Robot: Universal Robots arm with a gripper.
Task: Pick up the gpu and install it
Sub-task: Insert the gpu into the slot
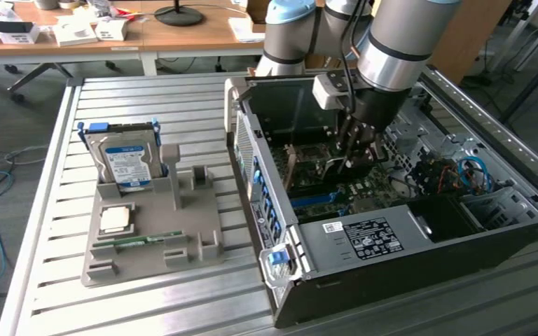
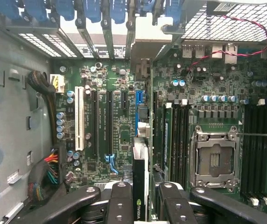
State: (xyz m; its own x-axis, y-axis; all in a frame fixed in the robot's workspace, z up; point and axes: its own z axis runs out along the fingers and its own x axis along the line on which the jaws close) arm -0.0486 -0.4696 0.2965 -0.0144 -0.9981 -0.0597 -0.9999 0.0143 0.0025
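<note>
Silver-jointed, angled steeply down into the open computer case (image 1: 363, 280) on the exterior view's right. Gripping the edge-on gpu (image 2: 140, 177) between black fingers of the gripper (image 2: 145, 204), over the motherboard (image 2: 119, 116).

Soft, even light fills the room. Inside the computer case (image 1: 419, 273) it is darker, with shadow under the arm (image 1: 395, 42); the table (image 1: 157, 301) beside the case shines pale.

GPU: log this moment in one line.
gpu clamped edge-on in gripper | gripper inside computer case | gpu above motherboard slots
</note>
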